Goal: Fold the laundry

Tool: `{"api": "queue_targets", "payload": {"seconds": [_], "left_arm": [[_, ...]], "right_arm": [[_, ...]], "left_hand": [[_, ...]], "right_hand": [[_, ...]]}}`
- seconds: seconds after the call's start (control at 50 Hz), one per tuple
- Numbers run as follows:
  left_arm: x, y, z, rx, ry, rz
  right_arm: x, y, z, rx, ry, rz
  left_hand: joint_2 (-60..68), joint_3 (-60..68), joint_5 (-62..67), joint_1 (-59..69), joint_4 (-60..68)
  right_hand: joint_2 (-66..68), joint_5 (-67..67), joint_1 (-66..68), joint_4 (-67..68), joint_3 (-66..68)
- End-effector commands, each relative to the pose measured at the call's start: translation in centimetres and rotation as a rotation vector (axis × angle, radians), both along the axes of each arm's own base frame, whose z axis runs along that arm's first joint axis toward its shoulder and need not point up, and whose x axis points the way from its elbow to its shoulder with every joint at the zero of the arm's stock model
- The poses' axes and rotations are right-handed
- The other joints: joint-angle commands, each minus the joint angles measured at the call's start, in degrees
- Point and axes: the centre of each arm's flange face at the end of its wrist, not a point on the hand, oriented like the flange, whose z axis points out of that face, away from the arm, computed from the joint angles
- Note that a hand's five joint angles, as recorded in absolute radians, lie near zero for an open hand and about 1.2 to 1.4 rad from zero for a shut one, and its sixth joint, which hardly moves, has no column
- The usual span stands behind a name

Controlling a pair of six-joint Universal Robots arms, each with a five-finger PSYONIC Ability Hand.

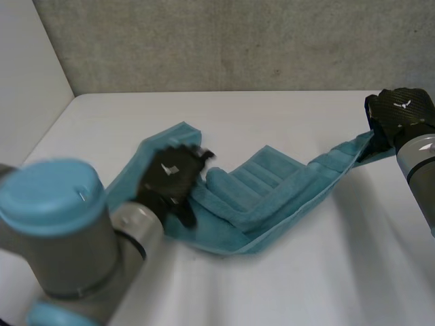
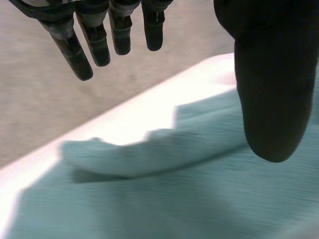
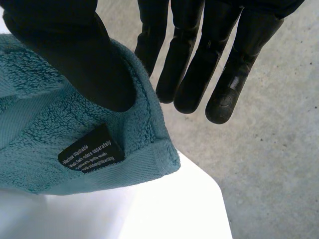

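As right robot hand point(image 1: 401, 112) pinches towel point(image 1: 279, 197) corner, left robot hand point(image 1: 170, 176) above

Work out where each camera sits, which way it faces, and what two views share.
Head view: behind the arms, looking down at the white table; left hand, right hand, left arm show.
Left wrist view: on that wrist, looking along the open left hand onto the teal terry towel.
Right wrist view: on that wrist, looking along the right hand pinching the towel's labelled corner.
Shared: the towel, in all three.
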Motion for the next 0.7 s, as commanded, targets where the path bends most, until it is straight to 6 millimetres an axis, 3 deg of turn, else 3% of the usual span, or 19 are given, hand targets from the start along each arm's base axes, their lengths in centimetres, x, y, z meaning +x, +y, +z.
{"api": "queue_targets", "payload": {"seconds": [0.02,0.28,0.32,0.38,0.42,0.7], "left_arm": [[3.4,-6.1,1.5,-0.077,-0.045,0.125],[6.5,-4.9,-1.4,0.084,-0.134,0.149],[8.2,-5.5,-1.8,0.100,-0.145,0.205],[9.0,-6.2,-1.9,0.100,-0.145,0.237],[10.5,-7.7,-2.0,0.090,-0.153,0.294],[13.6,-11.0,-4.6,0.042,-0.282,0.363]], "right_arm": [[-0.3,-0.6,-1.1,0.029,0.006,-0.014],[-0.9,-2.1,-4.1,0.107,0.019,-0.047],[-0.9,-2.1,-4.4,0.117,0.017,-0.045],[-0.8,-2.1,-4.5,0.121,0.015,-0.043],[-0.7,-2.0,-4.5,0.119,0.016,-0.039],[-0.6,-1.7,-4.9,0.133,0.018,-0.037]], "left_hand": [[1.54,1.27,1.40,1.19,1.56],[2.56,2.29,2.42,2.21,2.58],[2.73,2.46,2.59,2.37,2.74],[2.89,2.62,2.75,2.54,2.91],[3.90,3.63,3.76,3.54,3.91],[3.74,3.46,3.60,3.38,3.75]], "right_hand": [[12.18,13.64,23.43,11.65,11.89],[12.18,13.64,23.43,11.65,11.89],[12.18,13.64,23.43,11.65,11.89],[12.18,13.64,23.43,11.65,11.89],[12.18,13.64,23.43,11.65,11.89],[12.18,13.64,23.43,11.65,11.89]]}}
